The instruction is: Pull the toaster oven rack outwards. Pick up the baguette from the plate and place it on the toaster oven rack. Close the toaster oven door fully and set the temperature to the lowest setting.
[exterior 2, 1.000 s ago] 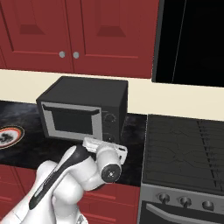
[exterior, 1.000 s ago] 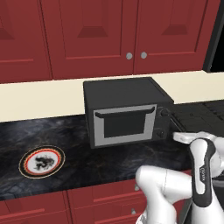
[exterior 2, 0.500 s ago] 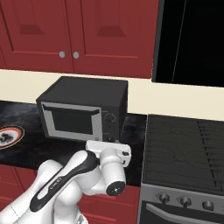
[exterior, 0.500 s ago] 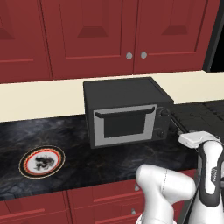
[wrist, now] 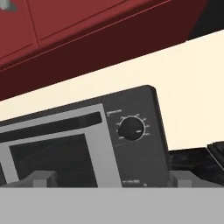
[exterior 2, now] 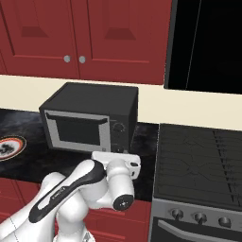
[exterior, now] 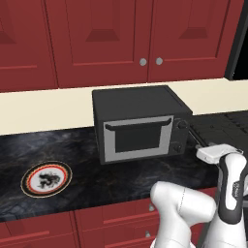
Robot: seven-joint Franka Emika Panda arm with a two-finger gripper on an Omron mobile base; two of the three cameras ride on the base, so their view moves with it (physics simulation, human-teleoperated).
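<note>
The hand (wrist: pixel 109 177) is spread wide and holds nothing, facing the toaster oven (wrist: pixel 87 144) control panel.

Light: even, bright, no clear source
Shadows: soft, faint beneath the oven (exterior: pixel 138 127)
Glare: dull sheen on the counter (exterior: pixel 87 184)
Sharpness: crisp rendering, hand view slightly soft
Distortion: none at edges
</note>
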